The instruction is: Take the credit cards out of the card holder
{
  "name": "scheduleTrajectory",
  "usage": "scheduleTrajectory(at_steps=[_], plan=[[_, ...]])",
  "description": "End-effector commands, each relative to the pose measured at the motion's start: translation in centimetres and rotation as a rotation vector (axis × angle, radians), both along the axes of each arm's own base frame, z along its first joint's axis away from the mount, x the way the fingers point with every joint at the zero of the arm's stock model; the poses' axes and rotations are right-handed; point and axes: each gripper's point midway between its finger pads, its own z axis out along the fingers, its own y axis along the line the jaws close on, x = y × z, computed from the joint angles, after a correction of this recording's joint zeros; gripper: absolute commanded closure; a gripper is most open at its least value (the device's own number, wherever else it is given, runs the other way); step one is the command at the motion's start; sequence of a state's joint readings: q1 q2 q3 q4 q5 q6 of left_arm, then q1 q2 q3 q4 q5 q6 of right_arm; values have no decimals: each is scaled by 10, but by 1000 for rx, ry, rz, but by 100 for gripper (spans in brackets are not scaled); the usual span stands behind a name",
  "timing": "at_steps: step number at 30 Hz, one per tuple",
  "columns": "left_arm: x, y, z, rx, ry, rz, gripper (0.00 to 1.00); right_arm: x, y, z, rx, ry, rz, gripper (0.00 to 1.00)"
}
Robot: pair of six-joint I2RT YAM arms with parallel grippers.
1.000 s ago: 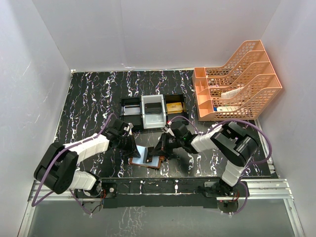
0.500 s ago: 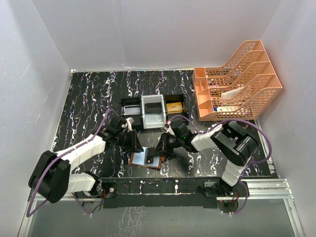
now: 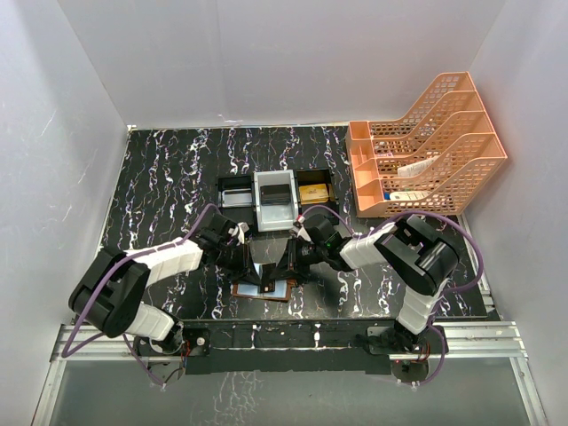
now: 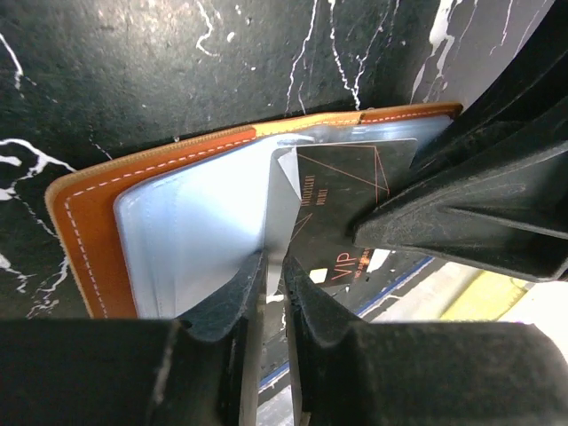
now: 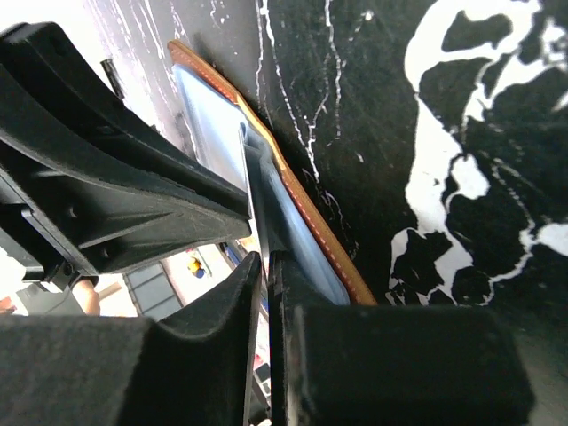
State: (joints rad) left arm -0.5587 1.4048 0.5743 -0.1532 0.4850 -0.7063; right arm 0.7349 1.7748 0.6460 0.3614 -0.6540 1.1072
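Note:
The brown card holder (image 3: 275,291) lies spread open near the front edge, between both arms. Its pale grey-blue pockets show in the left wrist view (image 4: 177,231) and the right wrist view (image 5: 213,115). A thin pale sheet (image 3: 267,253) stands up from it, edge-on (image 4: 277,204); it looks like a credit card, though it could be a pocket leaf. My left gripper (image 4: 274,275) is shut on it from the left (image 3: 253,260). My right gripper (image 5: 266,271) is shut on a thin leaf of the holder (image 5: 253,177) from the right (image 3: 286,262). A dark card marked VIP (image 4: 342,195) lies in a pocket.
A black-and-white compartment tray (image 3: 275,200) with a gold block (image 3: 315,193) stands just behind the holder. An orange file rack (image 3: 426,146) stands at the back right. White walls close in the left, back and right sides.
My left gripper has moved slightly right over the holder and now holds the sheet. The pale sheet, already partly raised before, now stands up between the two grippers. The right gripper has barely moved.

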Motion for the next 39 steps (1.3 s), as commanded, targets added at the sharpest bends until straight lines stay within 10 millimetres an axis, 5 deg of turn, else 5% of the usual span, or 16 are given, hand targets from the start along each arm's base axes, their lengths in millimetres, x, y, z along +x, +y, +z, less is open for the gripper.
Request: scheduleTrajectory(at_steps=[1,8,16,21,31,39], plan=[[-12,9,-14,46,47,2,87,15,1,-1,-28,-11,-68,90],[-15,12,-21,57,70,21,90,12,6,5,-31,2,-188,78],[-14,14,-21,73,66,23,91,7,12,7,-38,-33,-240,77],[-14,15,-21,78,61,26,91,2,9,1,-64,-46,-250,79],[-17,16,-22,76,66,33,92,2,9,3,-55,-57,-253,100],[-9,22,-15,114,17,50,88,16,1,22,-127,-155,-280,100]])
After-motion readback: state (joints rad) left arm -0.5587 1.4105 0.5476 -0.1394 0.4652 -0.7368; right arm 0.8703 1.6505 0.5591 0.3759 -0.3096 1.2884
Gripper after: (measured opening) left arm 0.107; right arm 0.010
